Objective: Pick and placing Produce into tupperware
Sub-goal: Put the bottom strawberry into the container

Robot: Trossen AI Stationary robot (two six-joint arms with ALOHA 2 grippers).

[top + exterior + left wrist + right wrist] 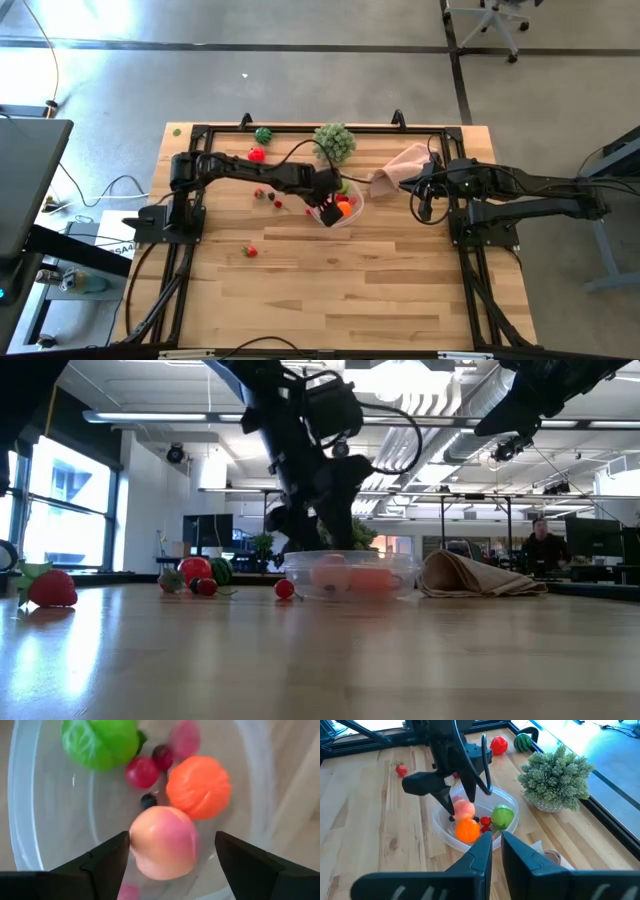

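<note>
Tupperware [341, 212] stands mid-bench, holding a peach [164, 841], orange [199, 786] and green piece [100, 741]. Left gripper [327, 209] hangs above it, jaws apart. Right gripper [425, 205] waits beside a cloth [402, 166], jaws together. No writing is readable on the bench.

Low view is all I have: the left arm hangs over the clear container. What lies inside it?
Observer: A peach, an orange piece, a bright green piece and small red ones lie in the container.
Operator: Is the left gripper holding the peach?
Observer: No. The left gripper is open, with a finger on either side of the peach.
Operator: Where is the right gripper?
Observer: The right gripper is shut and idle near the pink cloth.
</note>
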